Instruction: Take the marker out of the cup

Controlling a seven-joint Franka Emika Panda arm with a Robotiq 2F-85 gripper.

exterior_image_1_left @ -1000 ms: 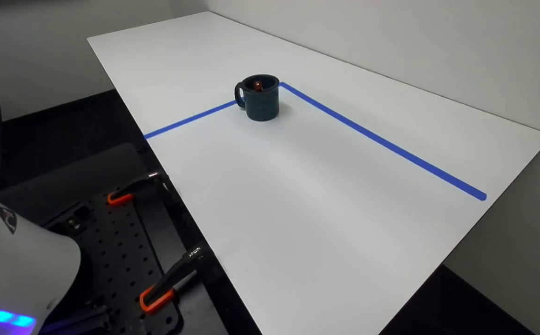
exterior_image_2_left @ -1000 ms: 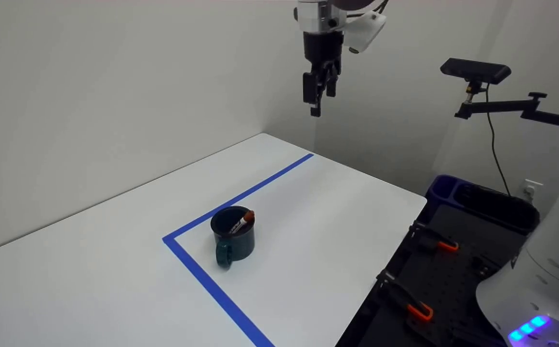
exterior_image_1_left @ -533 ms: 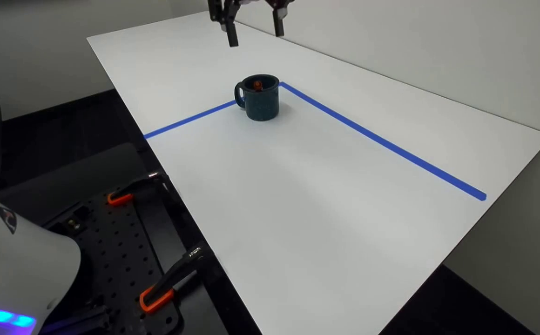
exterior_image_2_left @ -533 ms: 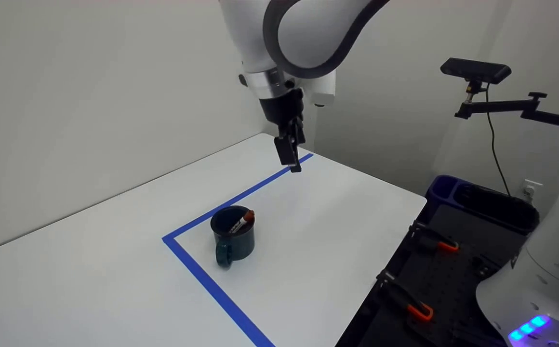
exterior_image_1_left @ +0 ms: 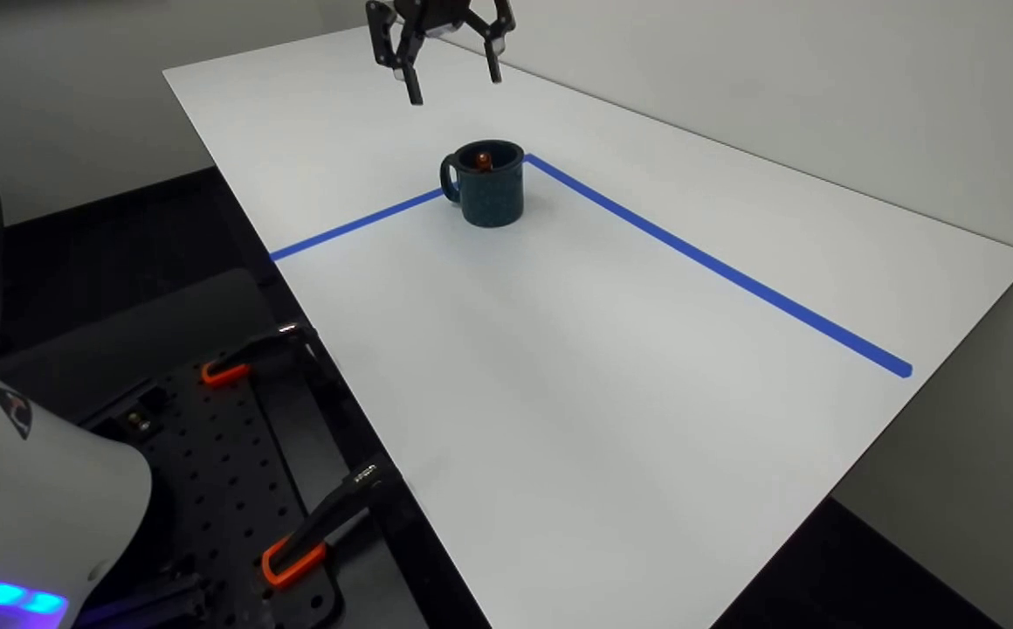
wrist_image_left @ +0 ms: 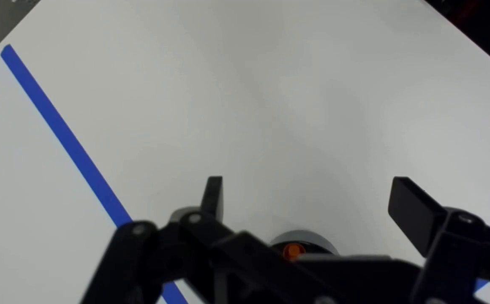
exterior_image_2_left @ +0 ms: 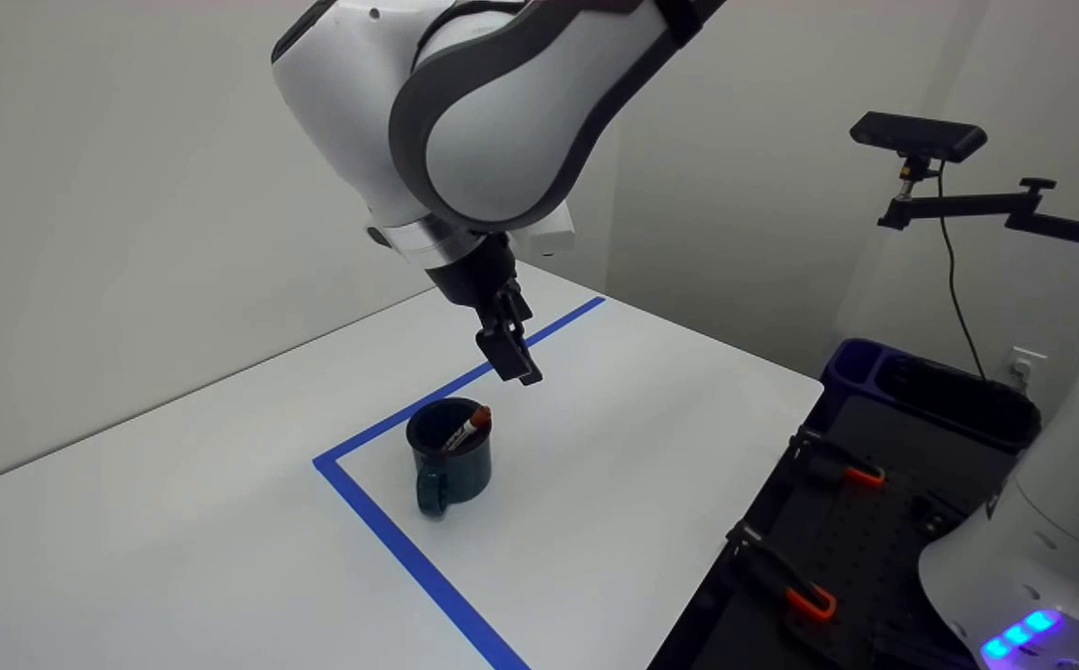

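Observation:
The dark blue-green cup (exterior_image_1_left: 492,196) stands upright on the white table, its handle at its left in this exterior view. It also shows in an exterior view (exterior_image_2_left: 467,476). The marker (exterior_image_2_left: 470,426) leans inside the cup, its reddish end at the rim and a pale section below; its lower end is hidden. In an exterior view only its reddish end (exterior_image_1_left: 484,161) shows. My gripper (exterior_image_1_left: 456,91) (exterior_image_2_left: 523,374) is open and empty, above the table and higher than the cup. In the wrist view the fingers (wrist_image_left: 306,190) are wide apart; the marker's end (wrist_image_left: 294,251) and cup rim (wrist_image_left: 308,236) are partly hidden behind the gripper.
Blue tape lines (exterior_image_1_left: 716,266) run on the white table (exterior_image_1_left: 611,419), meeting in a corner by the cup. A wall (exterior_image_2_left: 177,186) stands along the table's far side. Clamps with orange parts (exterior_image_2_left: 814,603) sit by the robot base. A camera on an arm (exterior_image_2_left: 919,137) stands behind.
My gripper has come down and closer to the cup, entering view in an exterior view where it was absent a second ago. It stays open. The cup and marker have not moved.

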